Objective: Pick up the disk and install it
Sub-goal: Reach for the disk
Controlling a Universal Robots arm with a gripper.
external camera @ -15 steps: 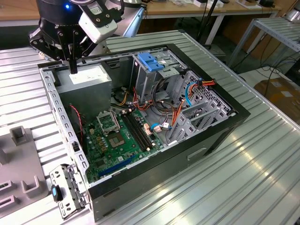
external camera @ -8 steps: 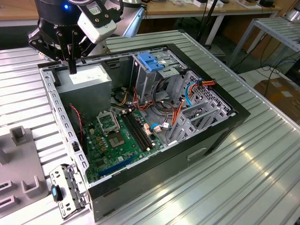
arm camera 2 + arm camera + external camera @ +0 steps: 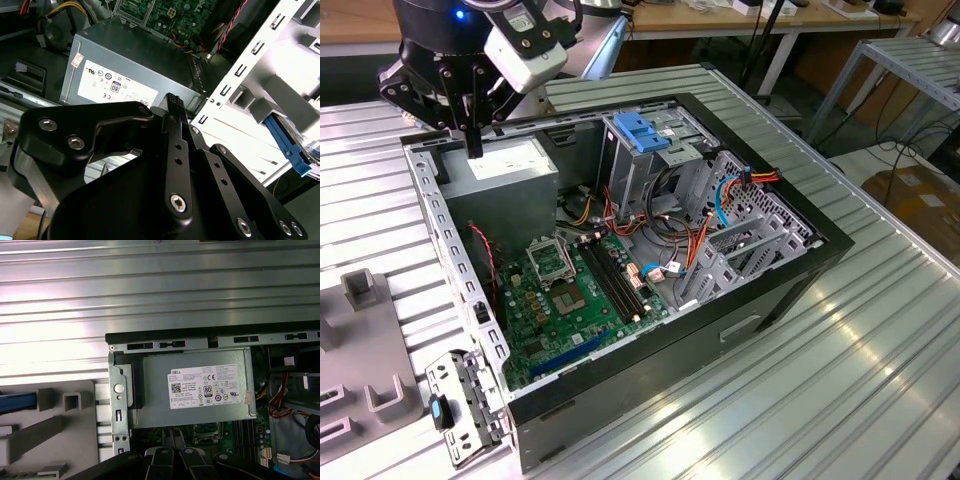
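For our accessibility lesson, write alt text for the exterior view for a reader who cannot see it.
A robot arm's hand hangs above the power supply in an open computer case, which lies on a ribbed metal table; the green motherboard is exposed.

**Findings: items cropped, screened or unreadable**

In the second wrist view the disk (image 3: 286,145) shows as little more than a blue rail. The rest is cut off at the frame edge or screened by the grey holder (image 3: 280,100), and the pale patch beside the rail is too blurred to identify. The gripper (image 3: 172,98) body covers the near part of the power supply box (image 3: 125,75), and that box hides part of the motherboard (image 3: 170,12). The box label print is too small to make out. In the exterior view the arm (image 3: 450,40) is cut off at the top edge, and the grey fixture plate (image 3: 360,340) at the exterior view's left.
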